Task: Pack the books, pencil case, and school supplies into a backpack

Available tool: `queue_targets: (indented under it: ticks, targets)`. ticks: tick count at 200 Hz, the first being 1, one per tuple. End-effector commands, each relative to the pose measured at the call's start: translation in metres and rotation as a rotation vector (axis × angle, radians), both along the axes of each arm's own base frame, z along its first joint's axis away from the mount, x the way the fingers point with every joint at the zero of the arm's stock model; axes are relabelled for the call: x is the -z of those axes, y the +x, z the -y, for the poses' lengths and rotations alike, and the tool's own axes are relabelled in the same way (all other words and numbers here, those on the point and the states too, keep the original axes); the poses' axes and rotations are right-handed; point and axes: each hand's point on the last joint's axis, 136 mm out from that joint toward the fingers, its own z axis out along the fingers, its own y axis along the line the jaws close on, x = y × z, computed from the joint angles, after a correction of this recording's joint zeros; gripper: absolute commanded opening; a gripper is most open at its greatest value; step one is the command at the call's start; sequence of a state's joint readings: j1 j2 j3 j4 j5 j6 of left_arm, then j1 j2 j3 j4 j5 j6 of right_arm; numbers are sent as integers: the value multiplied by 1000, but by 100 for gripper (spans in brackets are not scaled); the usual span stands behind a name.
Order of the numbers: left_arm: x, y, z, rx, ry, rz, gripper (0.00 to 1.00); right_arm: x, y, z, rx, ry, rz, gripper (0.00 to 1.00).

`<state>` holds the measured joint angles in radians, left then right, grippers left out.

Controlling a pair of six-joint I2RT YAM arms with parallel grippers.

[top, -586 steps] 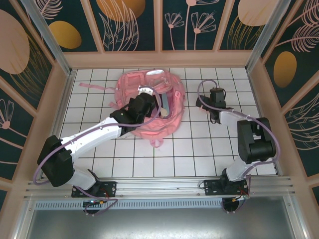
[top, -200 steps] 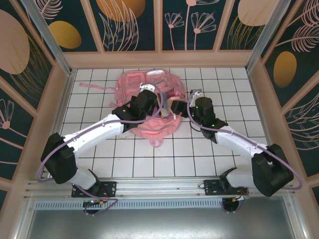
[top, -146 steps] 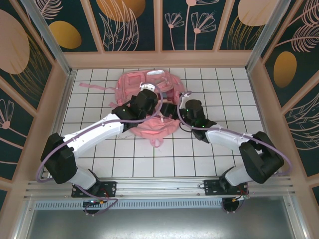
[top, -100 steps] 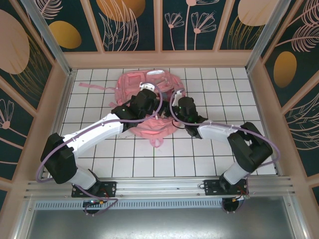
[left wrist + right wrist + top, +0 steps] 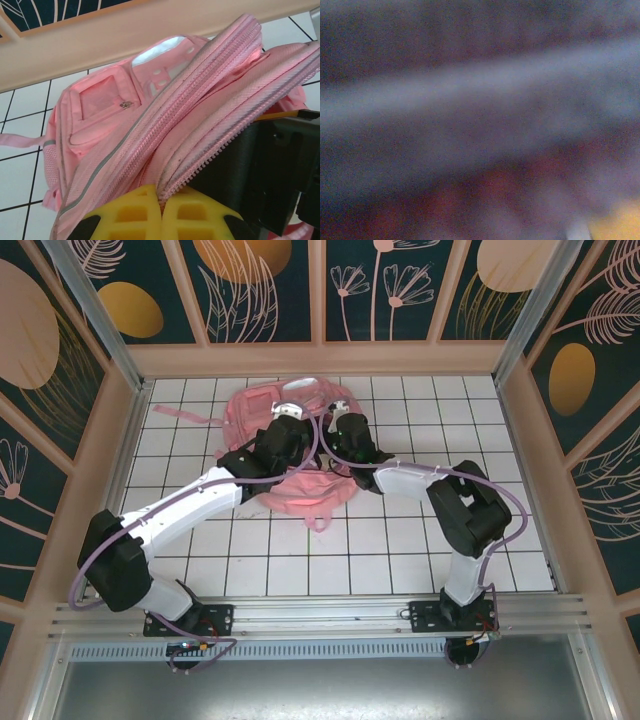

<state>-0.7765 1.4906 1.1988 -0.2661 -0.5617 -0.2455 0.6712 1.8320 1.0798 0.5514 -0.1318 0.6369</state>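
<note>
The left gripper [image 5: 160, 200] has its yellow fingers pressed together on the zip edge of the backpack [image 5: 115, 110] — it holds the mouth up. The right gripper [image 5: 345, 432] pokes into that mouth. Its camera is all blur, but it is spread wide, though I cannot tell if it is holding something. I think this is the putting-in step. Next, draw back out. The backpack lies far back on the white tiled table [image 5: 420, 550] — dark walls [image 5: 270, 290] with leaf pictures stand around.
</note>
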Motion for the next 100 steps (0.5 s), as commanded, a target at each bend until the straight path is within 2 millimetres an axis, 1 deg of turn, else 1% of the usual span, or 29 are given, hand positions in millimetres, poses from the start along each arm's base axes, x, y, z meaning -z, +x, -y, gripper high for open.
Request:
queue_targets:
  ticks: [1,37,69,100]
  targets:
    - [-57,-2,14,13,-164,144,0,0,-4,-3,-15,-21,-4,99]
    - [-54,0,13,2,-156,142,0,-10,-17,9,-10,-6,8,99]
    - [-49,1,12,-2,-147,133,0,-19,-37,27,0,3,27,99]
    - [-39,-1,17,22,-145,100,0,-11,-58,50,22,-33,22,99]
